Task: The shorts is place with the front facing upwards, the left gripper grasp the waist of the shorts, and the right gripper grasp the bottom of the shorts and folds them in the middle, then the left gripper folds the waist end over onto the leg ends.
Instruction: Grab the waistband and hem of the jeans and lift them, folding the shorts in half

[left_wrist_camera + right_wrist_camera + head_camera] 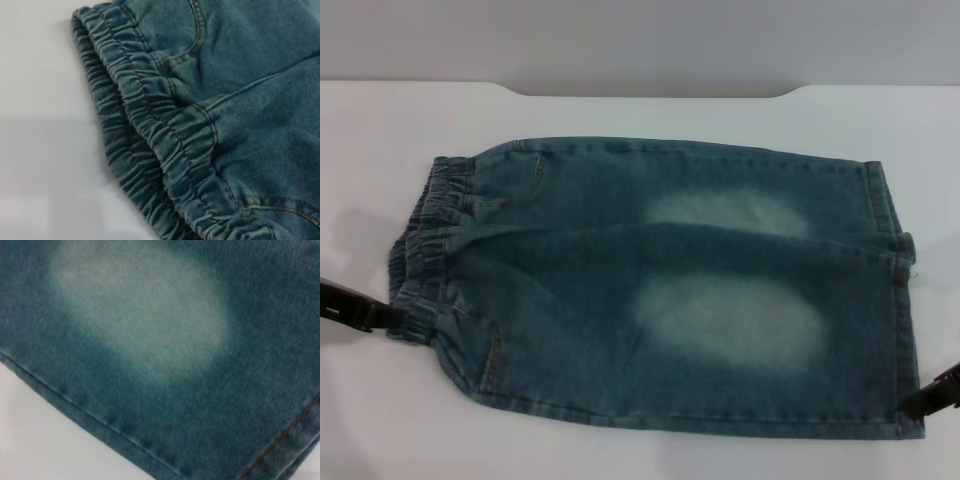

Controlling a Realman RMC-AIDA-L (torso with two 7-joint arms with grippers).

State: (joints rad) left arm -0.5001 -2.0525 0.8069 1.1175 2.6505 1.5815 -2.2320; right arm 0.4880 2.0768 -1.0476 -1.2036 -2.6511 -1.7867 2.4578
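My left gripper comes in from my left edge, its black tip right against the near corner of the waist; I cannot tell whether it is clamped or loose. My right gripper sits at the near right corner of the shorts, touching the bottom hem; its grip is just as hard to read from here.

Up close at my left wrist, the waist shows as 2 puckered, gathered layers, orange stitching running along the elastic, a curved pocket seam just beyond it. At my right wrist, a pale washed patch fills the denim, with the stitched side seam running next to the white table.

Further out, the shorts lie flat on the table, waist toward my left, leg ends toward my right. 2 pale patches mark the legs, 1 on each. The far leg reaches toward the table's back edge, where a grey wall rises.
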